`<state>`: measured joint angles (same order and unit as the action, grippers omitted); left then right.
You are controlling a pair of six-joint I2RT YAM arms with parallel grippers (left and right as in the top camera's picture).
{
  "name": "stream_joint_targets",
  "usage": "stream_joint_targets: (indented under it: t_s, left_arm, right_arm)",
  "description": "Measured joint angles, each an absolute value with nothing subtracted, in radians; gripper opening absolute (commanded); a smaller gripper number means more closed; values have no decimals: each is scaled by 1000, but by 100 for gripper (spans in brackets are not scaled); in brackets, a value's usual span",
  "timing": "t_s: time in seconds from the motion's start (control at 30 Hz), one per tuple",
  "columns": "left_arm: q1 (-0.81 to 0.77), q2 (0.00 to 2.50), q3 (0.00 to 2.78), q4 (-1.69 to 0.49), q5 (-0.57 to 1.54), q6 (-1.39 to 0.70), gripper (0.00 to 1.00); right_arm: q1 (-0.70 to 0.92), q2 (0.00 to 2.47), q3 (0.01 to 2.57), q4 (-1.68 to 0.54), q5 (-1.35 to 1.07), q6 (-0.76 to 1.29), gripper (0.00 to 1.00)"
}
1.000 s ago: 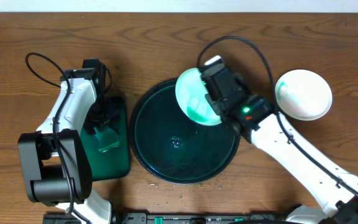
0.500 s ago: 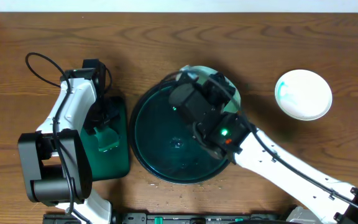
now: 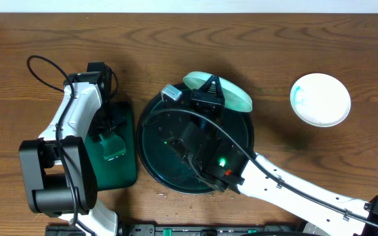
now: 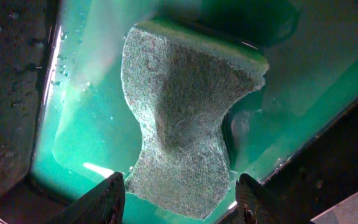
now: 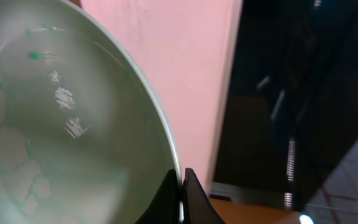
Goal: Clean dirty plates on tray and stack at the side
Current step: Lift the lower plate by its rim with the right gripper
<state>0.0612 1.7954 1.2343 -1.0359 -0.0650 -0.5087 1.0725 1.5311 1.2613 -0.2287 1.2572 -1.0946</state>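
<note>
Where the fingers of the right gripper (image 5: 180, 186) clench its rim, the round pale mint plate (image 3: 238, 99) stands tipped on edge over the far rim of the large round dark green tray (image 3: 151, 154), apparently presented for wiping. Fingers of the left gripper (image 4: 182, 198) straddle the grey-green sponge (image 4: 179, 112) lying wet in the small rectangular green tray (image 4: 79, 124); whether they grasp it cannot be told.

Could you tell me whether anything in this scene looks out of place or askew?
Yes: one plate is tilted steeply over the far rim of the round tray, pinched at its edge by the right gripper, rather than lying flat. The other plate, flat on the table at right, shows a green smear near its left edge.
</note>
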Motion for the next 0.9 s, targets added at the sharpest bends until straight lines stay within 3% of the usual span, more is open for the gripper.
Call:
stream_joint_targets:
  t_s: [0.3,0.9]
  left_arm:
    - [61,1795,1234,-1036,-65,-509,58]
    - [61,1795,1234,-1032,-65,-509,58]
  right_arm:
    - [1121,1531,1261,-177,1326,-1194,1]
    - [1116,1594,1262,-20,1378,-1131,1]
